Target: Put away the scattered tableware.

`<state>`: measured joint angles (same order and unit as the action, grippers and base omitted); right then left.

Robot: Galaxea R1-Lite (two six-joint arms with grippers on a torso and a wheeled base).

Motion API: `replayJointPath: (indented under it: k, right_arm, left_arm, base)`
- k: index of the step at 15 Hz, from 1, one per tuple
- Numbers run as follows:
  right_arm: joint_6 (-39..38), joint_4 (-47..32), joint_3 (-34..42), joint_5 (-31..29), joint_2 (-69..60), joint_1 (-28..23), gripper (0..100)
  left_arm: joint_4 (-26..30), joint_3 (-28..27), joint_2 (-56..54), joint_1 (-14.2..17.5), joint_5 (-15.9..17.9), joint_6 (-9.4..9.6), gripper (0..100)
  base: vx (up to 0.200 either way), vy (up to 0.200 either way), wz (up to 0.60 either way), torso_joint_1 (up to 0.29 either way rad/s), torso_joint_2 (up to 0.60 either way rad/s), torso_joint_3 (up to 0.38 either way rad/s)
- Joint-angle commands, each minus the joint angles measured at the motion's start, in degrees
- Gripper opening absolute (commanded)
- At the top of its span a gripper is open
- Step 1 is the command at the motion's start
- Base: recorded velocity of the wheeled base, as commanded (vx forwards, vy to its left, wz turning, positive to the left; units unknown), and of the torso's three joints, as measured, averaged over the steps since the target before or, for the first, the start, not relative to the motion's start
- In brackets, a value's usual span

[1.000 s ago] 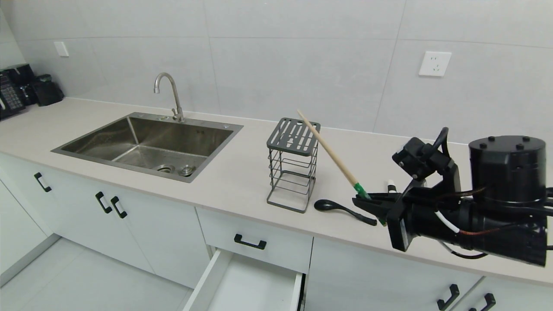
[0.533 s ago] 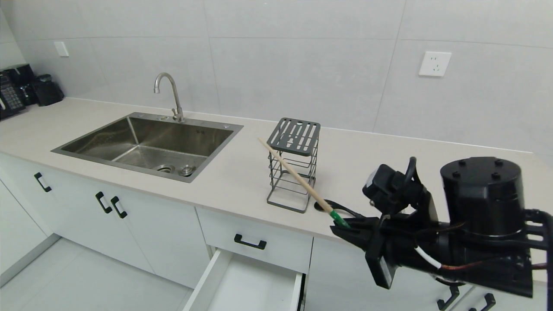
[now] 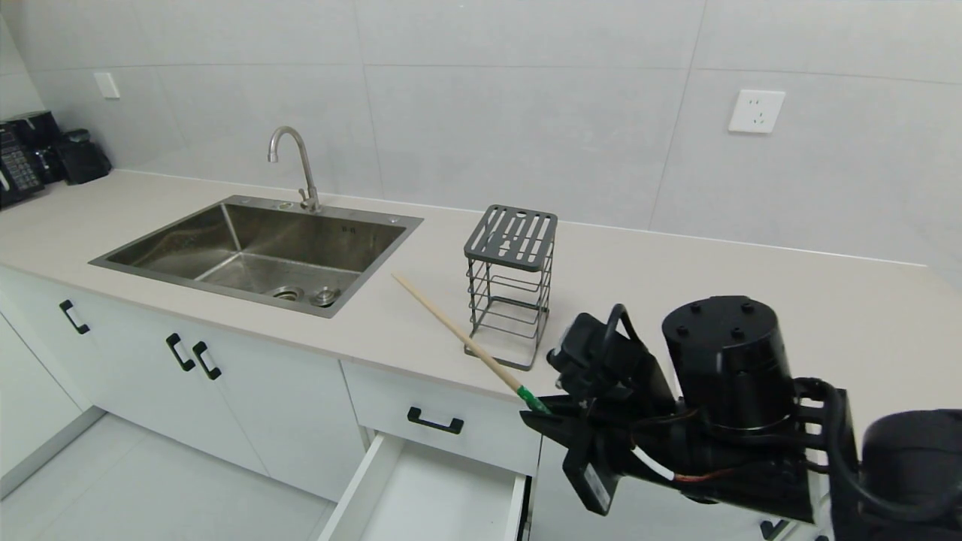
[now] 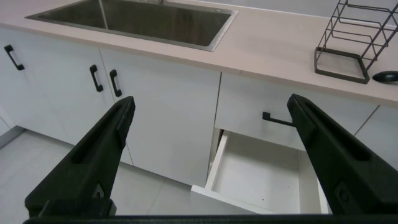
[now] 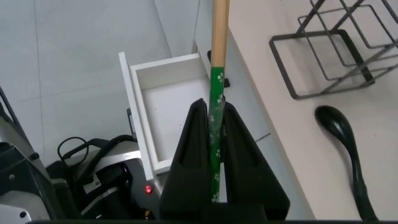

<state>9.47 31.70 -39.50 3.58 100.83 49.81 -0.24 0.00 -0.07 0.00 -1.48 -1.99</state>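
Right wrist view: clamping long green-ended wooden chopstick (image 5: 219,37) between fingers of right gripper (image 5: 214,115), probably for dropping into open white drawer (image 5: 163,121) below them. Spread wide, gripping nothing, at left gripper (image 4: 211,106).

No text, number or sign can be read. Small pale marks are seen on the green end of the chopstick (image 5: 216,106) (a printed pattern, not letters), and the keys of the black device (image 3: 16,169) at the table's (image 3: 676,300) far left are too small to be made out.
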Motion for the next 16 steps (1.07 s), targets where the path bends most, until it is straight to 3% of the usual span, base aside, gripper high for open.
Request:
replayJointPath:
  k: [1, 11, 16]
  right_arm:
    - [0.02, 0.12, -2.51, 0.02, 5.17, 1.25, 0]
    - [-4.9, 0.56, -2.43, -0.16, 6.49, 2.75, 0]
    - [-11.23, 0.47, -11.04, -2.62, 13.69, 5.82, 0]
  left_arm:
    - [-0.02, 0.0, 0.07, 0.0, -0.02, -0.03, 100]
    - [-0.02, 0.0, 0.07, 0.0, -0.02, -0.03, 100]
    - [-0.02, 0.0, 0.07, 0.0, -0.02, -0.03, 100]
  base:
    - [0.0, 0.0, 0.0, 0.0, 0.0, 0.0]
    - [0.0, 0.0, 0.0, 0.0, 0.0, 0.0]
    - [0.0, 0.0, 0.0, 0.0, 0.0, 0.0]
